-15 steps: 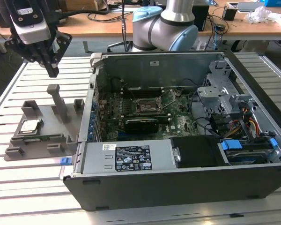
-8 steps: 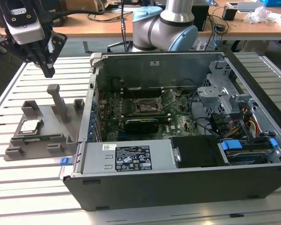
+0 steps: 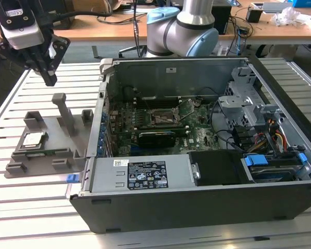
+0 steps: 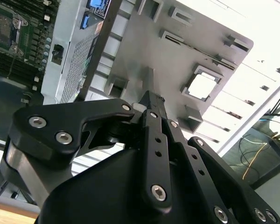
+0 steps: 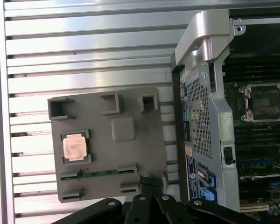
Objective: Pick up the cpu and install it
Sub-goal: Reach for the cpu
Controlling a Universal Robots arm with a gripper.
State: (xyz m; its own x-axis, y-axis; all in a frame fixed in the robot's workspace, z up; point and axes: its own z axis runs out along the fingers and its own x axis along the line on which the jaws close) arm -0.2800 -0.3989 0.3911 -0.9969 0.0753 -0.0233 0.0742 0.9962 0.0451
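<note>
Claw (image 5: 147, 178) closed above grey tray (image 5: 130, 156) holding square, dull-silver cpu (image 5: 75, 147).

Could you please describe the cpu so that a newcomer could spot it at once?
At the exterior view's left of the open computer case, a grey tray lies on the slatted table. The cpu sits in a square recess of that tray. It is the only flat silver square there, unlike the grey post and the thin green strip.
</note>
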